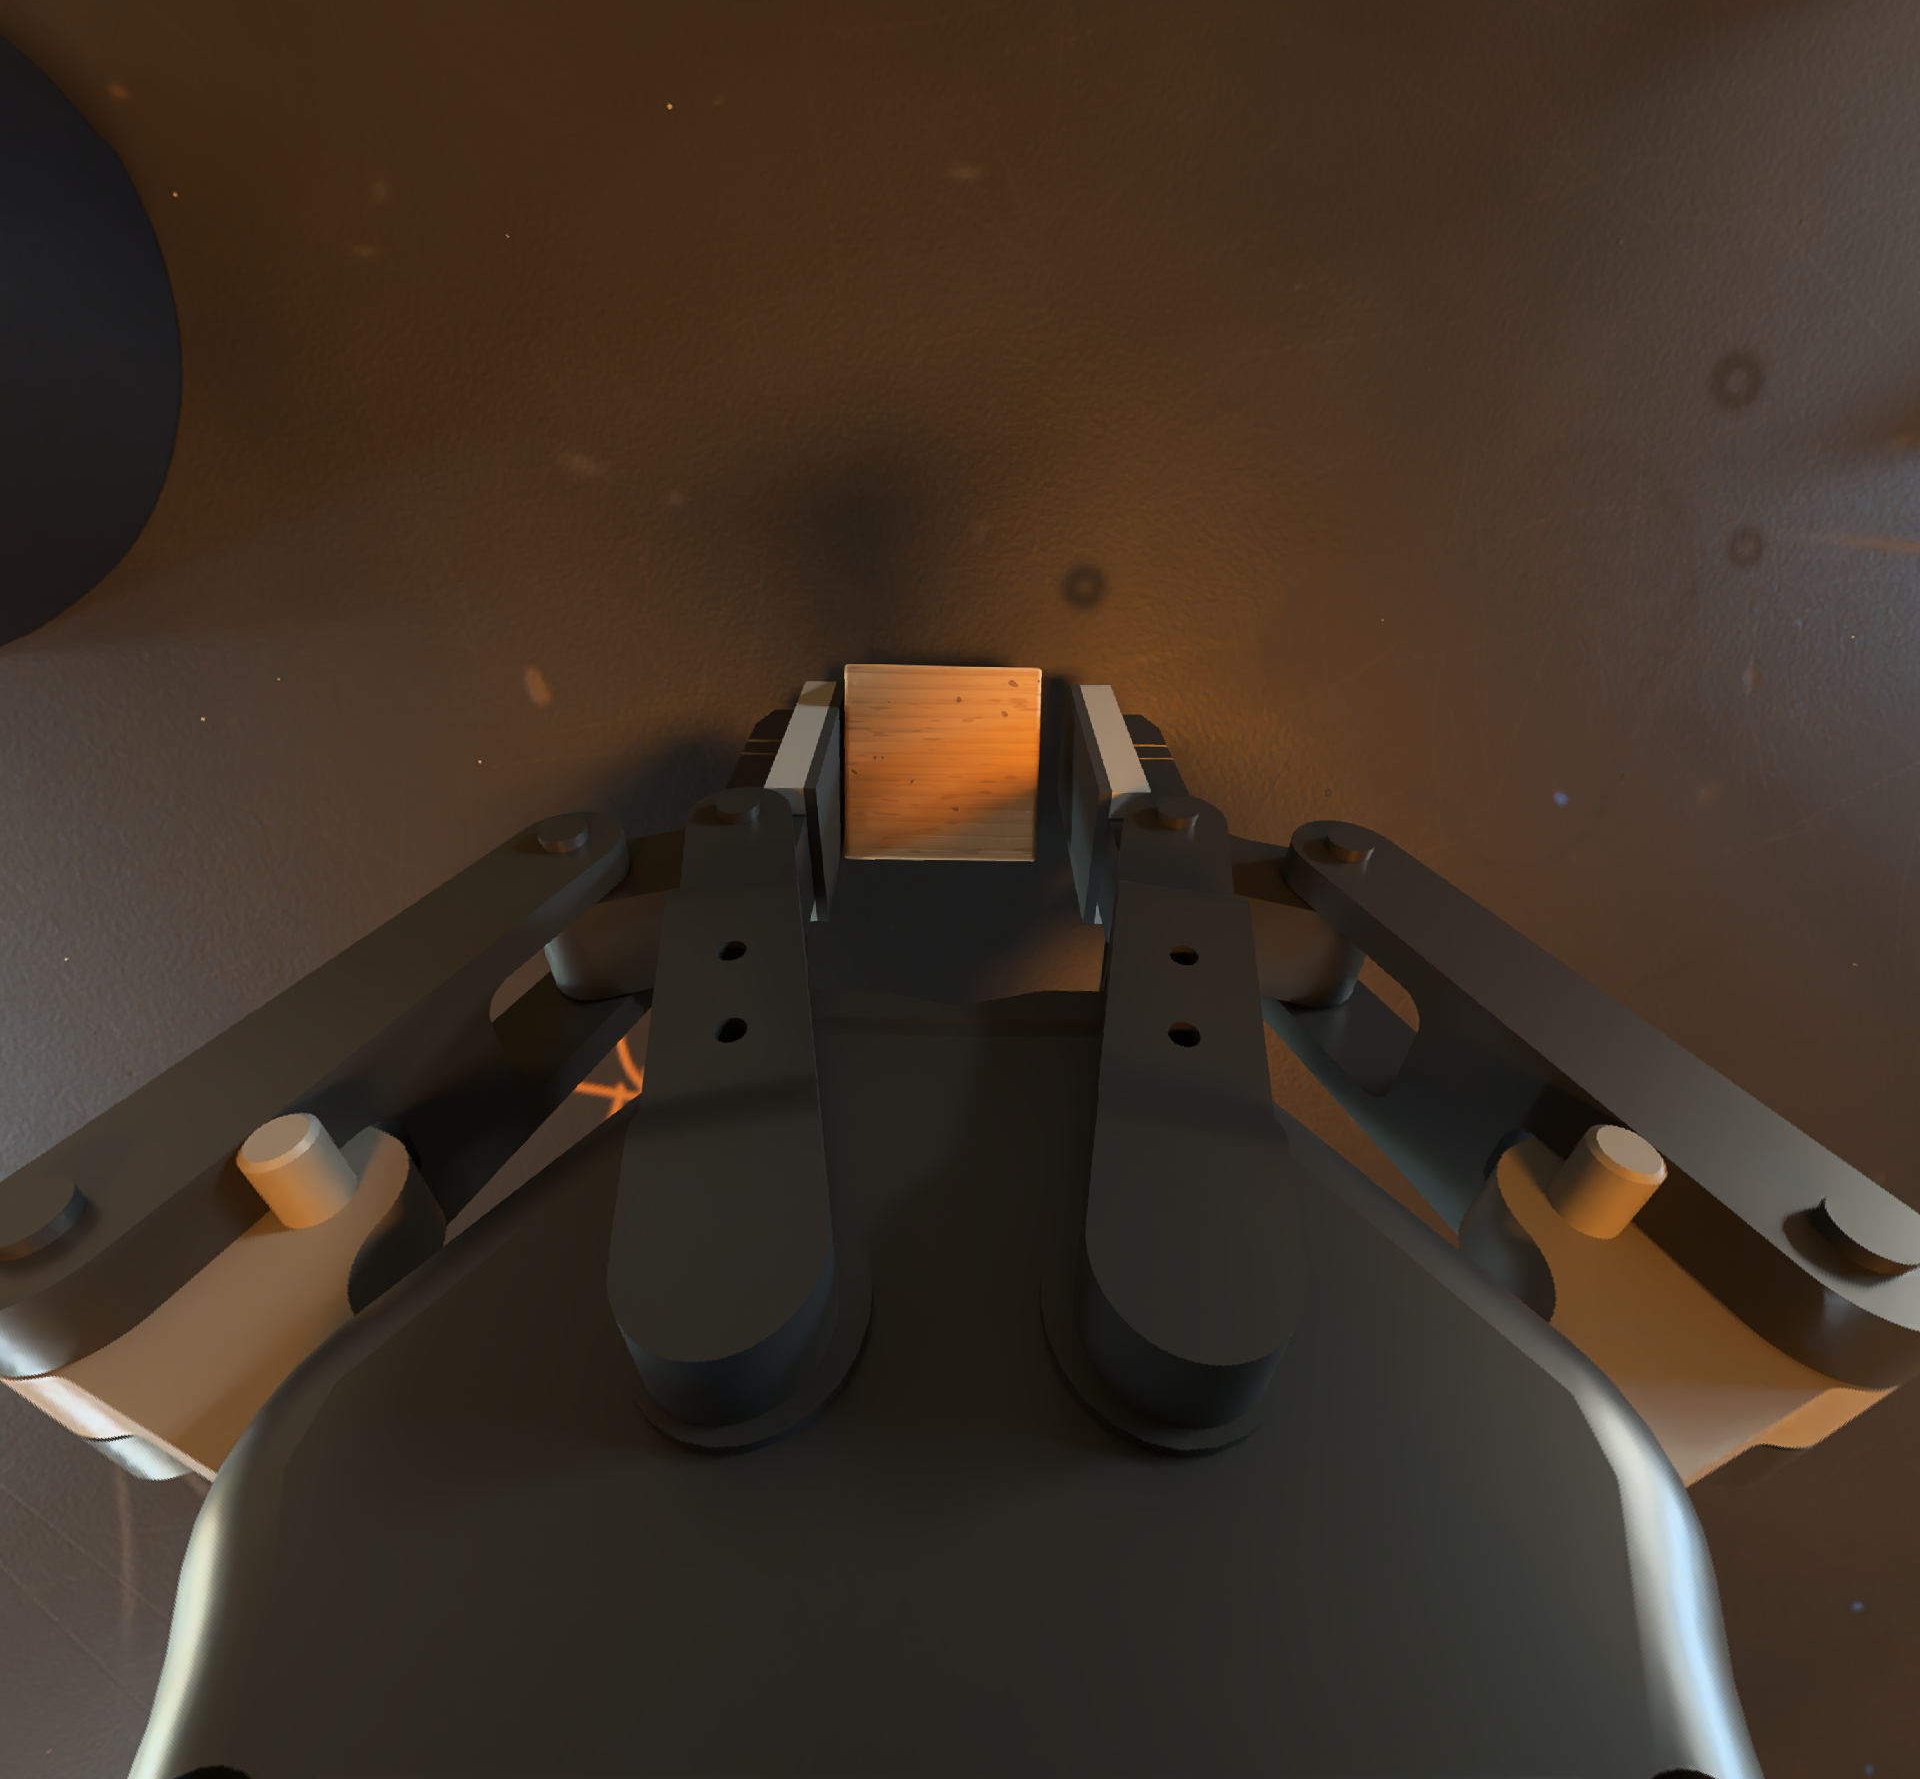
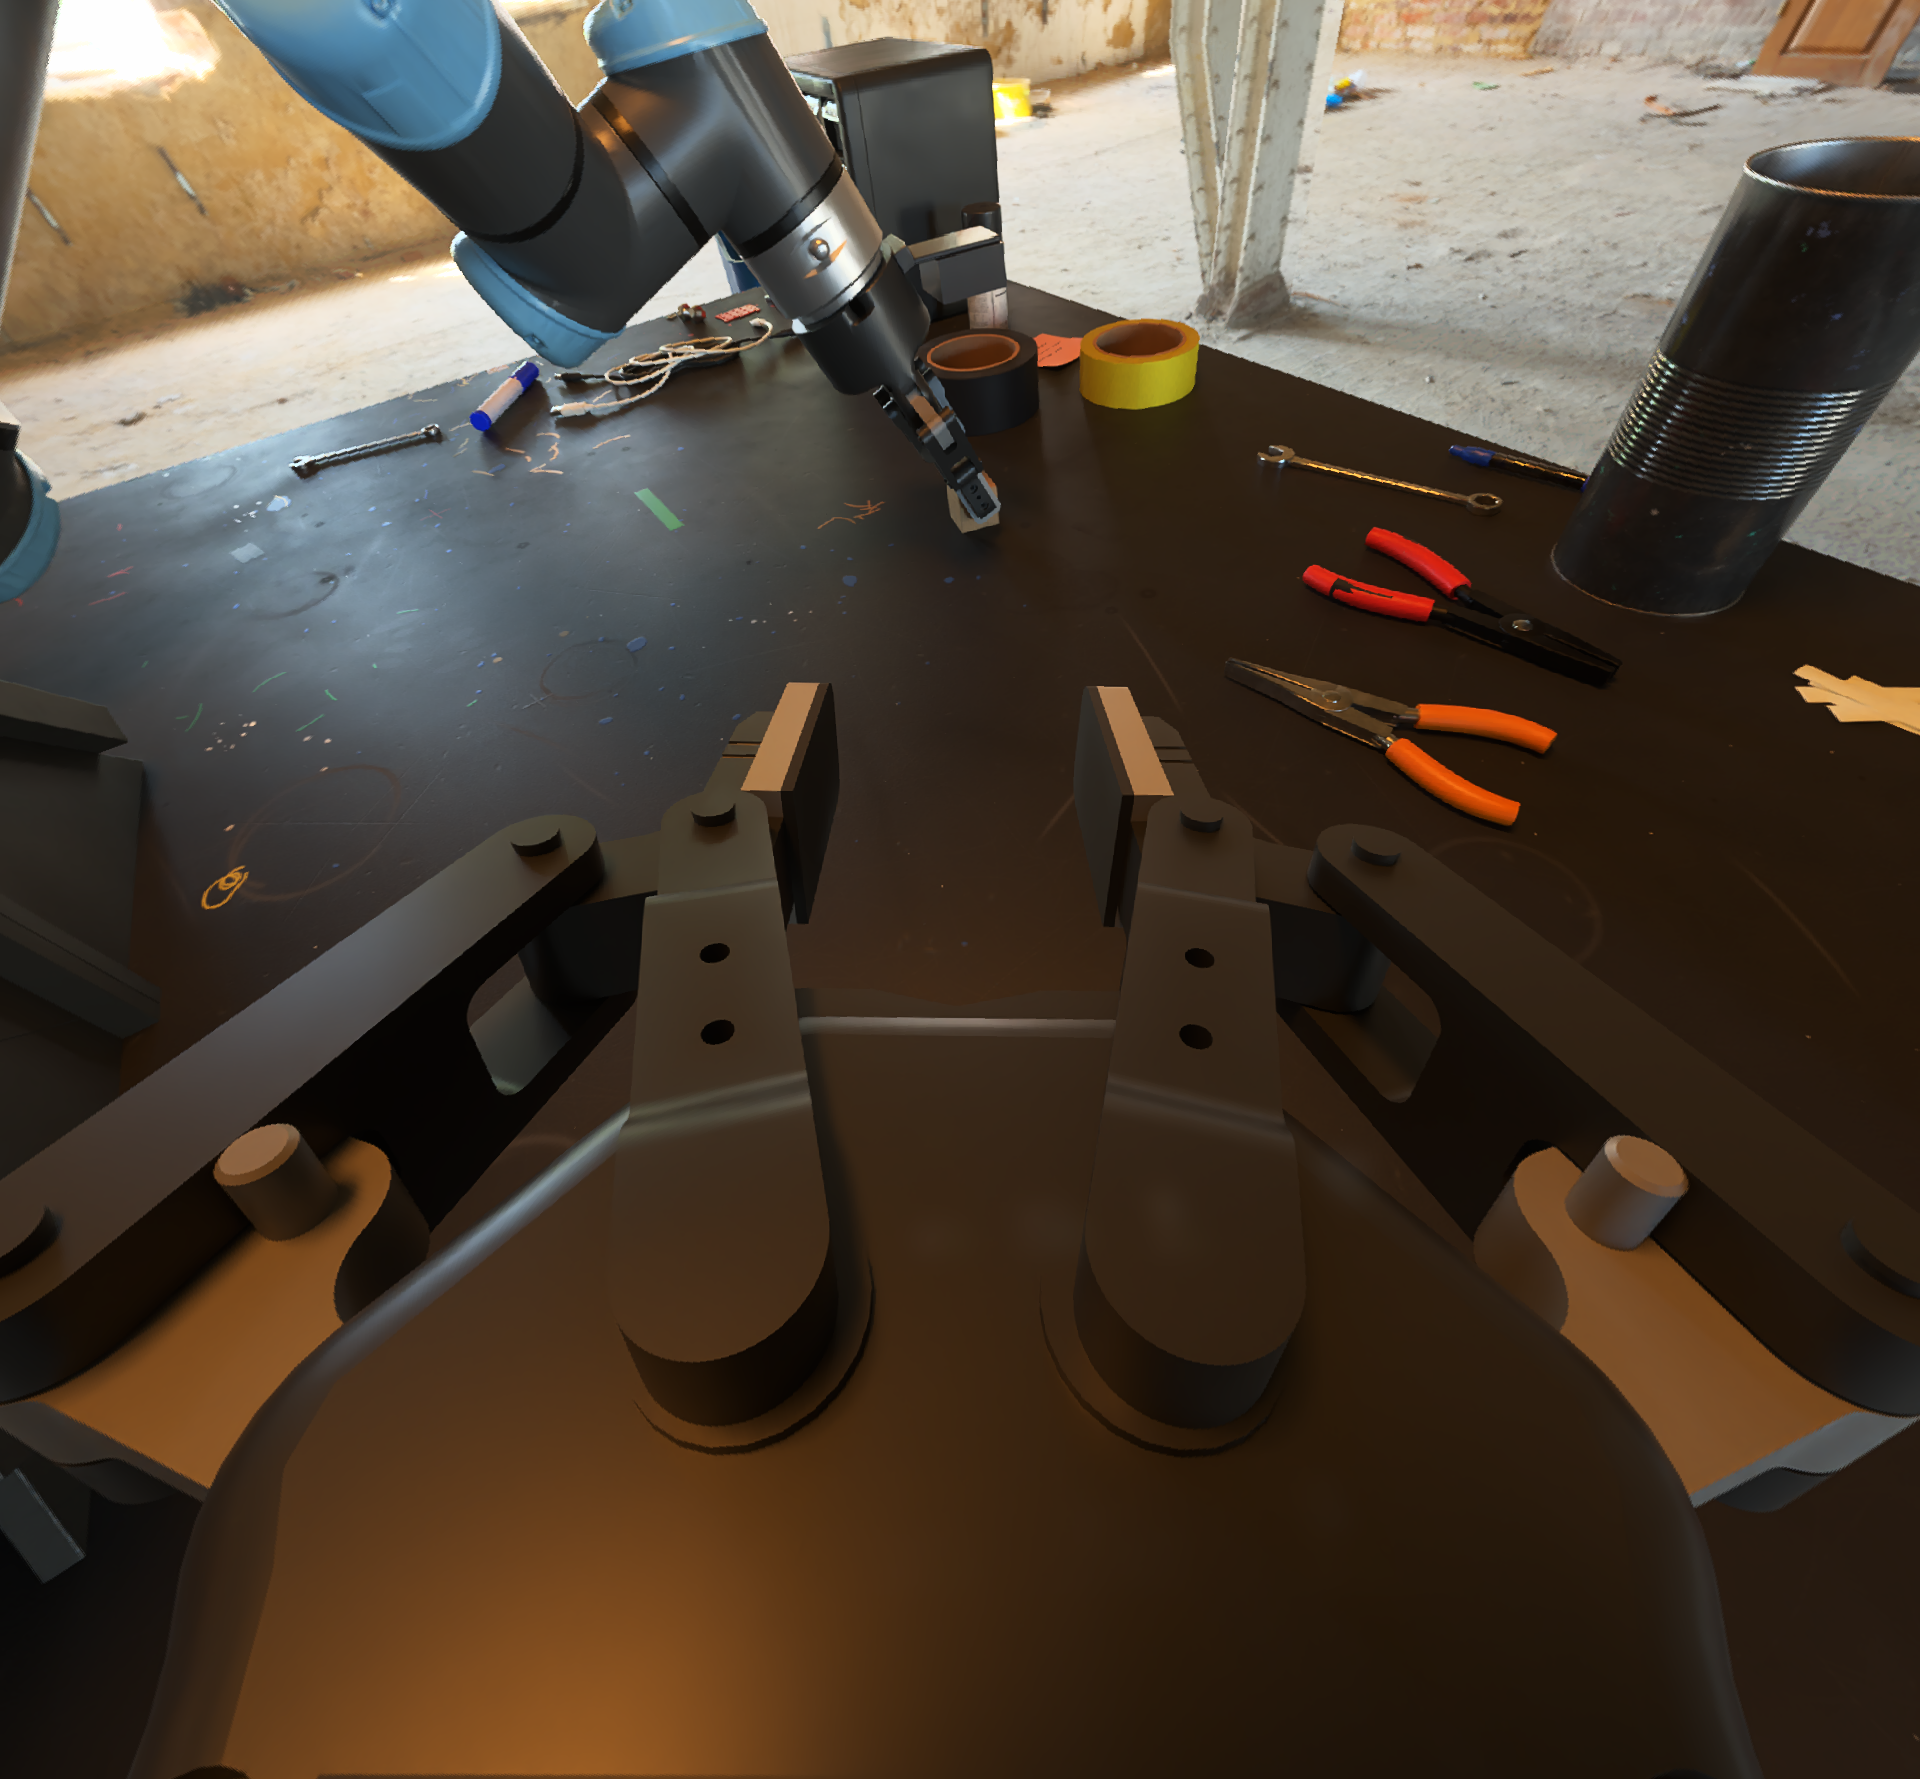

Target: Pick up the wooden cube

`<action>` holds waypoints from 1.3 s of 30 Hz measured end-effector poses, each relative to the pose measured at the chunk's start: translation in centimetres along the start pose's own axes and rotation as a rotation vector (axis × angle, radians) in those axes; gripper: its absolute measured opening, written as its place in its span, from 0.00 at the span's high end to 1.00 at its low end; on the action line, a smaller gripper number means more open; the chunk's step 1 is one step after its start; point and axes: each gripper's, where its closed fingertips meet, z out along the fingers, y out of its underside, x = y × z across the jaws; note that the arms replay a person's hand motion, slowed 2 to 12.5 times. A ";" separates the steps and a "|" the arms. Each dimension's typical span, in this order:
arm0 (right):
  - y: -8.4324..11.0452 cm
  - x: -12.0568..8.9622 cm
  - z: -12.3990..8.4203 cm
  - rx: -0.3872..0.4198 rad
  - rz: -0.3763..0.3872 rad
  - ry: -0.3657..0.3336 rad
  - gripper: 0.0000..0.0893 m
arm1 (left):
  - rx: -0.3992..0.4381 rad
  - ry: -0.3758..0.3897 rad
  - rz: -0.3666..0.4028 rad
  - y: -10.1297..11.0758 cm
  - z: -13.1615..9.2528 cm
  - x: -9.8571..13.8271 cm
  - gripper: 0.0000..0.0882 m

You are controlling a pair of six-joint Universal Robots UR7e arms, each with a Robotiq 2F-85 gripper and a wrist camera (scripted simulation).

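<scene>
We see our left hand (image 1: 940, 773) straddling the small pale wooden cube (image 1: 940, 761) on the dark table (image 1: 1039, 275), pads not quite touching (narrow gaps); our right hand (image 2: 956, 773) hangs released.

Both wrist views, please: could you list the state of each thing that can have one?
wooden cube: on the table, between the left gripper's pads, narrow gaps either side.
left gripper: open, straddling the cube.
right gripper: open, empty, above the table.
red-handled pliers: lying flat, handles spread.
</scene>
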 end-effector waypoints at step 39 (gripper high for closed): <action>-0.4 -1.1 -0.8 0.023 -0.012 -0.020 0.54 | 0.126 -0.130 0.198 -0.3 -2.0 -0.1 0.66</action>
